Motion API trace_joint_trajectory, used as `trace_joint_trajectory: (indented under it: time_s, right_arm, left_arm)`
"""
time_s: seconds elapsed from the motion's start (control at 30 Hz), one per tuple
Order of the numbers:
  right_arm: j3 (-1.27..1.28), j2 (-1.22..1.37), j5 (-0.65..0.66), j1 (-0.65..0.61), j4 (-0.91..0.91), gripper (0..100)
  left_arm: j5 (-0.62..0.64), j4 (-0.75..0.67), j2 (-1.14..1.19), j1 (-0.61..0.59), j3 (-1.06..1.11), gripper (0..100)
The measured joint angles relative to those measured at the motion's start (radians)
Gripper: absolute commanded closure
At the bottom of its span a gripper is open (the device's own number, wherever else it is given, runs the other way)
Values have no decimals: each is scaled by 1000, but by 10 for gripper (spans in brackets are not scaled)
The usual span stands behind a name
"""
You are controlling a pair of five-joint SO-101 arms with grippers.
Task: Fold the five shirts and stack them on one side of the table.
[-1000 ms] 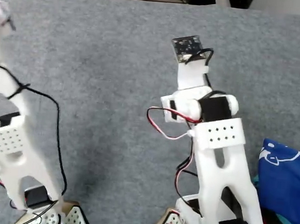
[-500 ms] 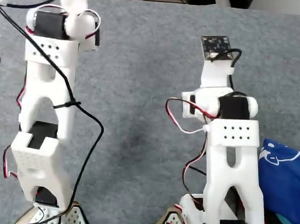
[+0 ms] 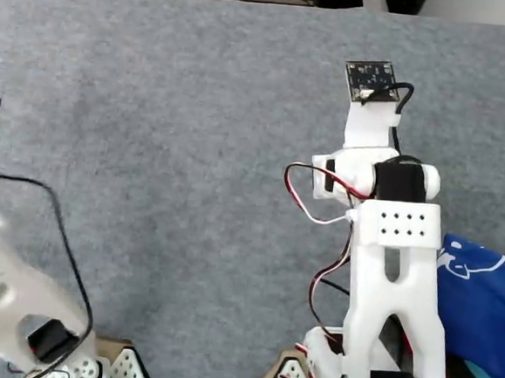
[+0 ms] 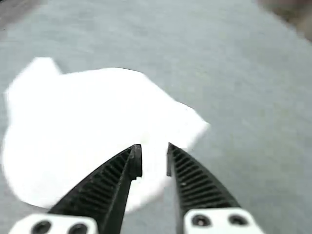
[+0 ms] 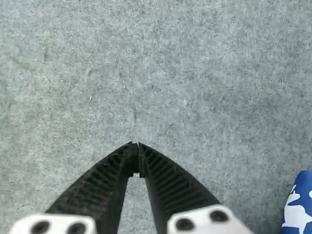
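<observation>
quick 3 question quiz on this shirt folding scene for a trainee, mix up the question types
1. True or false: the right tool is shut with nothing in it.
2. Which shirt lies under the left tool? A blue, B white, C green.
3. Fill in: the blue shirt lies beside the ___ arm's base.

Key: 1 true. 2 B, the white shirt. 3 right, the right arm.

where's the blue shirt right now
In the high view the blue shirt lies at the table's right edge, close beside the right arm's base.
</observation>
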Motion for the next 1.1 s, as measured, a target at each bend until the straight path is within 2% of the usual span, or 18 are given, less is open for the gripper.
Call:
trace_joint_trajectory:
  time_s: [0.1, 0.23, 0.4, 0.53, 0.67, 0.73, 0.87, 1.0, 1.1]
  right_arm:
    - [0, 0, 0, 0, 0, 993]
    - [0, 0, 25, 0, 0, 993]
    - [0, 0, 26, 0, 0, 993]
    - [0, 0, 26, 0, 0, 993]
    - [0, 0, 26, 0, 8, 993]
    - [0, 0, 26, 0, 17, 993]
    - [0, 0, 25, 0, 17, 993]
    - [0, 0, 25, 0, 17, 993]
    - [0, 0, 25, 0, 17, 993]
  left_arm:
    - [-28, -121, 103, -132, 6, 829]
    - [-66, -216, 221, -227, 12, 822]
    - [-123, -244, 402, -245, 15, 829]
    - [-150, -249, 483, -244, 12, 981]
    - [-181, -241, 491, -216, 11, 982]
    - [-186, -180, 489, -199, -5, 981]
    - [-186, 44, 462, -129, -66, 981]
    - [-161, 273, 431, 9, -157, 981]
    - [-120, 382, 413, 129, -227, 981]
